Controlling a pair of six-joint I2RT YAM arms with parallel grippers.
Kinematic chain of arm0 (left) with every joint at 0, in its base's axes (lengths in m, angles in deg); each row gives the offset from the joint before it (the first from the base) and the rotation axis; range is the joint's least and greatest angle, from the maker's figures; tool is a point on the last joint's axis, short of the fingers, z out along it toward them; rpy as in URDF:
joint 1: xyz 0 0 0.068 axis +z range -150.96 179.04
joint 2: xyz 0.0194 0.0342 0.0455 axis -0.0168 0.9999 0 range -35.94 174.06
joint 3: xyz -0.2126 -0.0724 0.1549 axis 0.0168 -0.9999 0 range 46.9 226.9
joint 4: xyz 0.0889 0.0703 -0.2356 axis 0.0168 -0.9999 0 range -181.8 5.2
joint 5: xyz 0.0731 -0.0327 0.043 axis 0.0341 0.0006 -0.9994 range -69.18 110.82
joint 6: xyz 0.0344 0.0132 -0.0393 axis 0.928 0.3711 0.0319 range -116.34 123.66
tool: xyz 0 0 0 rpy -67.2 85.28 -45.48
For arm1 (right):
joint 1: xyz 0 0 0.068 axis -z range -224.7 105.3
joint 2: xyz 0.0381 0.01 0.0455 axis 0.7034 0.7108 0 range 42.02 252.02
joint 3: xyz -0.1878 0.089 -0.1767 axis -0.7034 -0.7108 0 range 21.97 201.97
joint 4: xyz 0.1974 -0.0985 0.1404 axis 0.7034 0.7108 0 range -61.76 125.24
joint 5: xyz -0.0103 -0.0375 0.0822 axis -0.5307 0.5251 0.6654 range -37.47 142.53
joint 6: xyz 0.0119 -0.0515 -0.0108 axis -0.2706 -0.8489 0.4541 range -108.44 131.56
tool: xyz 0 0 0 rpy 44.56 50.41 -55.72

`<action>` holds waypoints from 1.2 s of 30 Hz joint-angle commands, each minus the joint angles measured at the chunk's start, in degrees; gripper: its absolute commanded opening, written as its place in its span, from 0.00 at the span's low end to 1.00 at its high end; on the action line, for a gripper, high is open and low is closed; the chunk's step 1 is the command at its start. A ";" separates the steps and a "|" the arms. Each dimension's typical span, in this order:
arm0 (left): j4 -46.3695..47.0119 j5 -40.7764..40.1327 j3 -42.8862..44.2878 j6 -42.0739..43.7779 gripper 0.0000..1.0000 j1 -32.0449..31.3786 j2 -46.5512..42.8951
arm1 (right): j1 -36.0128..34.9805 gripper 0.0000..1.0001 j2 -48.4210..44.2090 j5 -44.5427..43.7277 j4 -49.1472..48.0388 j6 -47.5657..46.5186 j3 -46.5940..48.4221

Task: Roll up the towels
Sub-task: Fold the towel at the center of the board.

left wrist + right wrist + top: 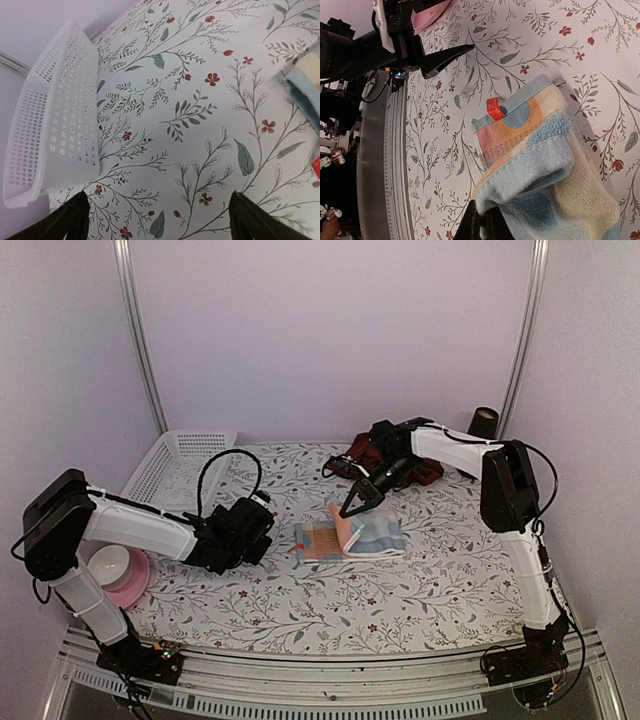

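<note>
The edge of the checked towel (545, 165), pinched in the tightly closed right tool (481, 222), should be rolled evenly toward the red tag (493, 108), with the empty, fully spread left tool (160, 220) held clear.

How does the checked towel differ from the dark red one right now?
The checked towel is pastel blue, orange and pink; the maroon towel is plain dark. The checked towel lies mid-table, one edge pinched by the right gripper and folded over; the maroon towel sits bunched at the far side, partly hidden behind that arm, ungripped. Both are soft cloth on the floral table.
</note>
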 commanded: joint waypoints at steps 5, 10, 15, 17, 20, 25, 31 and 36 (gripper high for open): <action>0.65 -0.57 1.19 0.27 0.97 -0.93 1.07 | -1.35 0.03 4.24 1.91 1.06 0.25 2.98; 0.48 -0.56 1.29 0.27 0.97 -0.95 1.19 | -1.56 0.03 5.07 1.80 1.13 0.44 3.71; 0.47 -0.56 1.27 0.14 0.97 -0.95 0.98 | -1.82 0.07 5.64 1.58 1.50 0.51 4.62; 0.46 -0.56 1.28 0.11 0.97 -0.93 0.95 | -2.04 0.15 5.82 1.89 2.29 0.18 5.13; 0.47 -0.48 1.28 0.15 0.97 -0.95 1.11 | -2.50 0.34 5.56 2.59 3.83 -1.18 5.82; 0.53 -0.07 1.28 -0.06 0.97 -0.94 1.00 | -2.79 0.47 4.04 3.14 5.67 -3.46 5.75; 2.17 2.07 0.30 0.44 0.97 -0.91 -0.85 | -1.53 0.49 -3.95 -2.39 3.84 -4.13 -0.08; 3.18 10.47 0.72 0.30 0.97 -1.33 -5.19 | 4.07 0.49 -15.51 -6.71 -3.03 -3.42 -13.79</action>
